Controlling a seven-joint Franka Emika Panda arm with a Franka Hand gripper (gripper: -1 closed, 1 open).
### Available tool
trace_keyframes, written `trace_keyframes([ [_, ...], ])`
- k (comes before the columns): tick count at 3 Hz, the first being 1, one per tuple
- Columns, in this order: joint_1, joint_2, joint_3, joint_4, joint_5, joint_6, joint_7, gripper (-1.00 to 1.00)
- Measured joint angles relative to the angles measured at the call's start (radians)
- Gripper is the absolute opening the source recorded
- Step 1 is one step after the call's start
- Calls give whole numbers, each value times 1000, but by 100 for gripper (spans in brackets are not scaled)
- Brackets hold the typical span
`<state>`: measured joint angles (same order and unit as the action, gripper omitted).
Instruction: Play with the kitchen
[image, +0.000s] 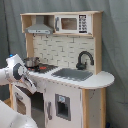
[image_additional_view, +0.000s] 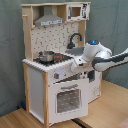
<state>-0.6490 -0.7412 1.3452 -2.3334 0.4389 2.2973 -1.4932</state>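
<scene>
Second exterior view shows the gripper (image_additional_view: 76, 64) low against the front edge of the kitchen (image_additional_view: 50, 95), just above the windowed oven door (image_additional_view: 67, 99). It has been told to close, but whether it has hold of anything, I cannot tell from either exterior view. The oven door seems to hang slightly ajar.

The kitchen stands on a wooden floor before a grey curtain, with the pot (image_additional_view: 46, 56) on the stove, the sink (image: 72, 74) beside it and the black faucet (image: 84, 59) behind.

A likely risk is that a push along the countertop lip nudges the pot or shoves the whole light toy backward. Room is tight between counter edge and door; open space lies out in front, toward the second exterior view's right.
</scene>
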Motion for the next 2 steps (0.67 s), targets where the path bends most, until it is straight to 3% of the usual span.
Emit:
trace_keyframes([
  [1,-52,35,68,0,0,44,0,-100],
  [2,-127,47,138,-2,0,48,-12,-100],
])
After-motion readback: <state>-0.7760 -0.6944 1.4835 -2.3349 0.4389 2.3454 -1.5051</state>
